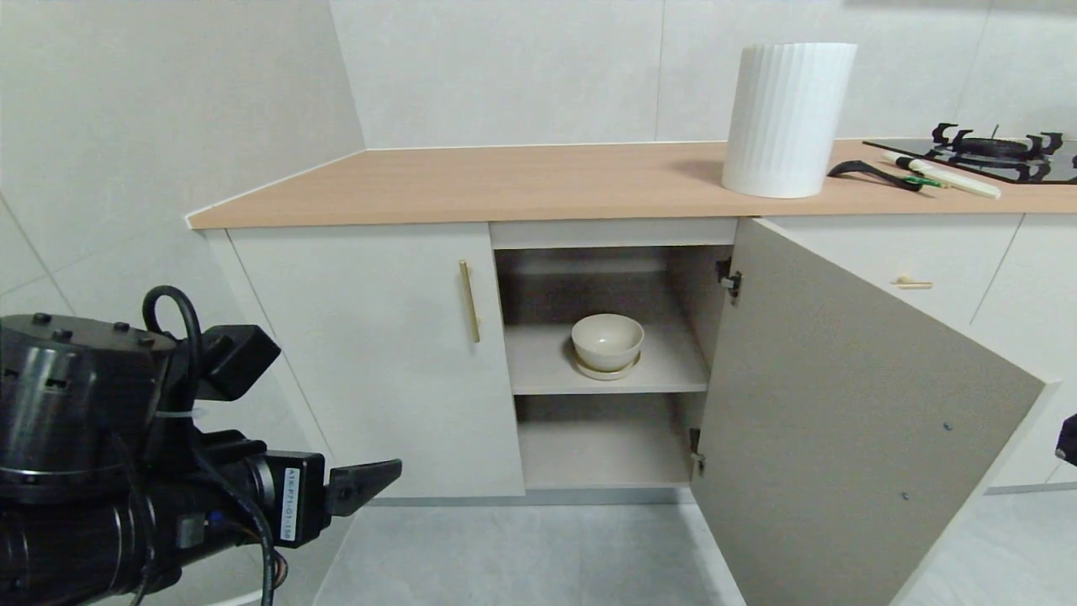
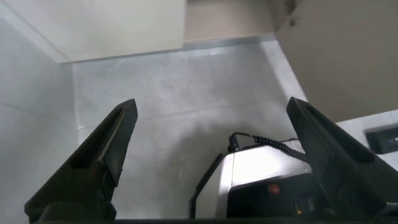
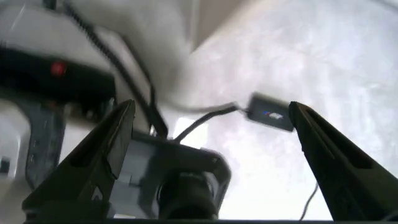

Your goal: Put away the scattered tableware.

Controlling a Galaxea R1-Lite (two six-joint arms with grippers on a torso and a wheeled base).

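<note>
While the left pincer point(image 2: 211, 106) hangs low at the robot's left, well above the grey floor point(image 1: 505, 555), its two dark fingers stand wide apart and hold nothing. The right pincer point(image 3: 211, 106) is likewise spread wide and empty, pointing down over the floor.

Beyond the left arm stands a white cabinet point(image 1: 379, 353) under a wooden table point(image 1: 505, 181). The cabinet's left half is shut and carries a slim upright gold handle point(image 1: 469, 300). Its right door point(image 1: 841, 421) is swung wide open toward the robot's right, showing two shelves inside. On the upper shelf point(image 1: 538, 362), roughly centred, sits a cream bowl point(image 1: 607, 339), upright, resting on a matching saucer point(image 1: 606, 371). Both pincers are well apart from the bowl.

Above the cabinet the table runs from side to side and meets a pale tiled wall point(image 1: 505, 67) behind. On the table, above the hinge side of the open door, stands a tall white ribbed vase point(image 1: 788, 118). Just beside it, to the right, lie a curved black utensil point(image 1: 875, 172) and a long white stick point(image 1: 947, 177) with a touch of green. Farthest right, a black hob point(image 1: 1001, 156) is set into the table.
</note>
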